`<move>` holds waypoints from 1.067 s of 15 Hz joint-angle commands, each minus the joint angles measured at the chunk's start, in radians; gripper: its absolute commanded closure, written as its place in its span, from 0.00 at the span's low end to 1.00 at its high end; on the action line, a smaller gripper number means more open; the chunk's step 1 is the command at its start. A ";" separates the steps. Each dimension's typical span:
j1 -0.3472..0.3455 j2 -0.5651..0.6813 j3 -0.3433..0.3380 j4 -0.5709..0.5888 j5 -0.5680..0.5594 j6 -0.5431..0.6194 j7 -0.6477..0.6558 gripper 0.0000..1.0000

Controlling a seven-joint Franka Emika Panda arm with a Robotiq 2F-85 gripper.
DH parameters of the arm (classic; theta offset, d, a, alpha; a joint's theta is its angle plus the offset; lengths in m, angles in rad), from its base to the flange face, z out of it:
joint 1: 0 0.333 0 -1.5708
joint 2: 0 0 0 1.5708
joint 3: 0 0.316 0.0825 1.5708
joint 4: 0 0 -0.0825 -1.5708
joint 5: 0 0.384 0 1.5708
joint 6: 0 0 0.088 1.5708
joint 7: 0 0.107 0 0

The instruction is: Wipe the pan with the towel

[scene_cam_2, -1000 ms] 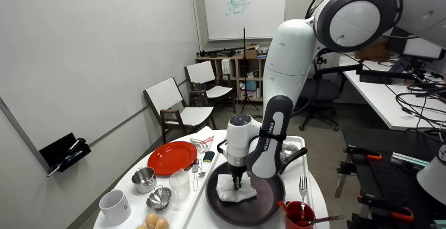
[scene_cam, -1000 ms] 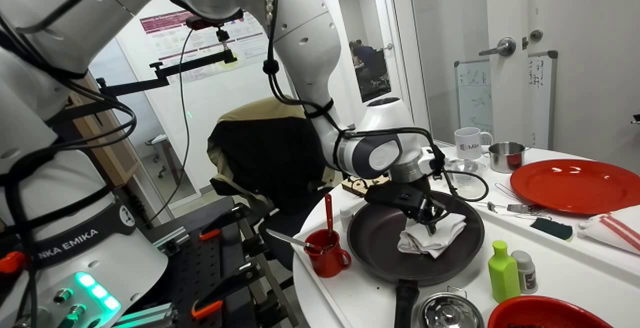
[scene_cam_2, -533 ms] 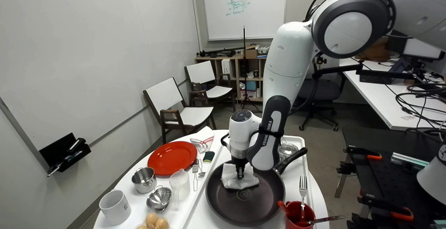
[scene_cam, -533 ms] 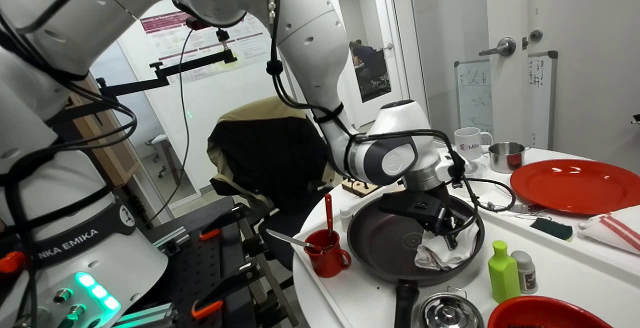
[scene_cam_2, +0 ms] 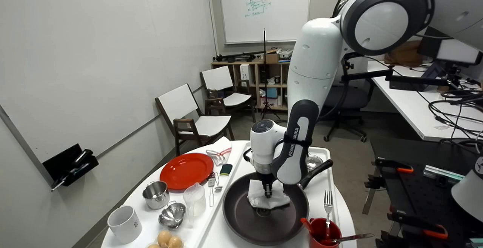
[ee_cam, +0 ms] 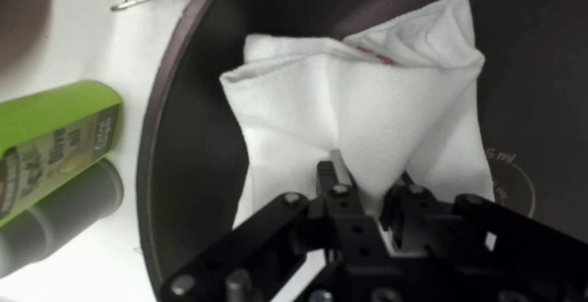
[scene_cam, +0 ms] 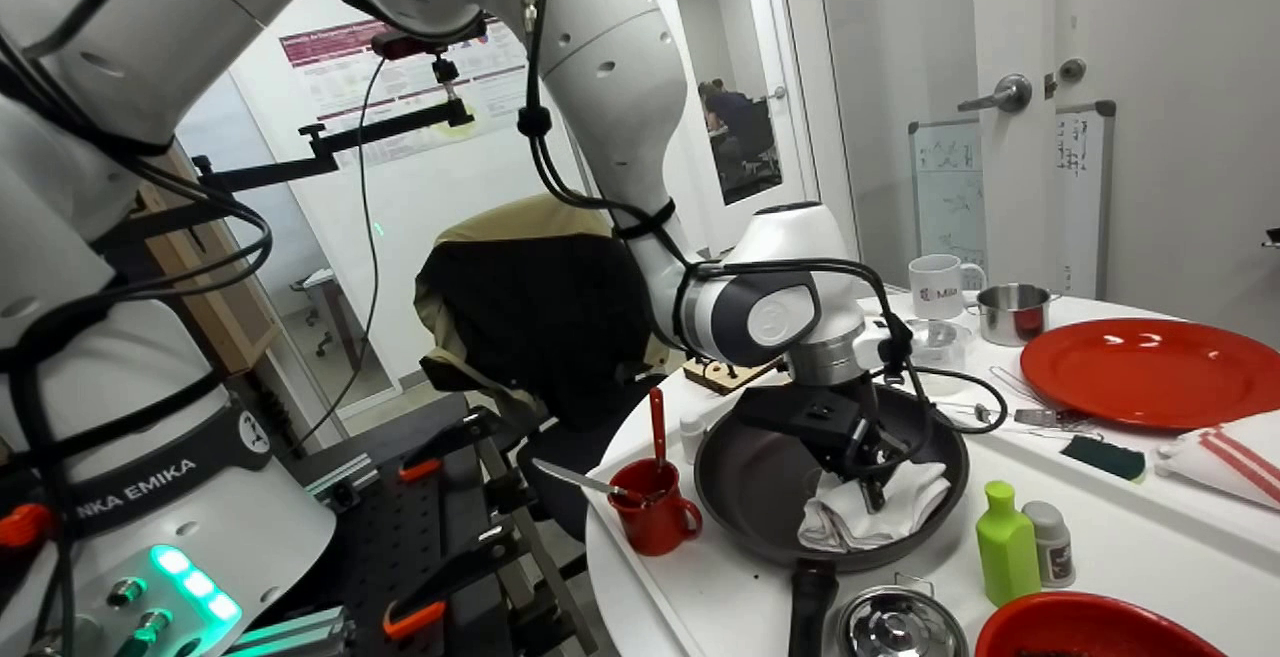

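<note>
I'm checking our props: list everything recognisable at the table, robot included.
pan: 1, dark grey, on tray
tray: 1, white, under pan
towel: 1, white, in pan
cup: 1, red, beside pan
cutlery: 3+, silver and red, in cup
bottles: 3, green, grey and white, near pan
bowl: 1, red, near green bottle
plate: 1, red, beside cloth
cloth: 1, striped white, beside plate
sponge: 1, dark green, near plate
metal vessels and utensils: several, silver, near plate and pan
mug: 1, white, near eggs
jug: 1, clear, near plate
eggs: 3+, brown, near mug
arm: 1, mostly white, over pan
fingers: 2, black, gripping towel
</note>
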 commanded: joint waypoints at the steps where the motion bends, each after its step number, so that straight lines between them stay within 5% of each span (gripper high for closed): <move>1: -0.016 -0.055 0.036 -0.086 -0.043 -0.050 -0.022 0.96; 12: -0.116 -0.072 0.241 -0.133 -0.084 -0.066 -0.203 0.96; 16: -0.108 -0.067 0.248 -0.110 -0.081 -0.053 -0.209 0.96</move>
